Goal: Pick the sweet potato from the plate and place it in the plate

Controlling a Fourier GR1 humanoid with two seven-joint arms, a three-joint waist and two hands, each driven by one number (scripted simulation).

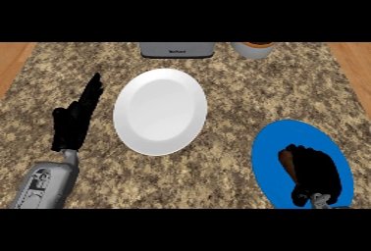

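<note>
The right robot hand (316,171) curled over the sweet potato (286,162) on the blue plate (270,147). It looked hard, bumpy, fairly light; best held round its middle.

Your right hand (316,172) covers most of the sweet potato (285,162); only its left edge shows. The grey appliance (177,49) and cup (254,48) are cut off at the top.

Light falls evenly and fairly bright over the speckled granite counter (239,93), with no strong direction. The white plate (160,111) shows soft grey shading toward its centre and no glare. Left of that plate the black left hand (74,120) reads as a flat dark shape without highlights. Shadows are barely visible.
</note>
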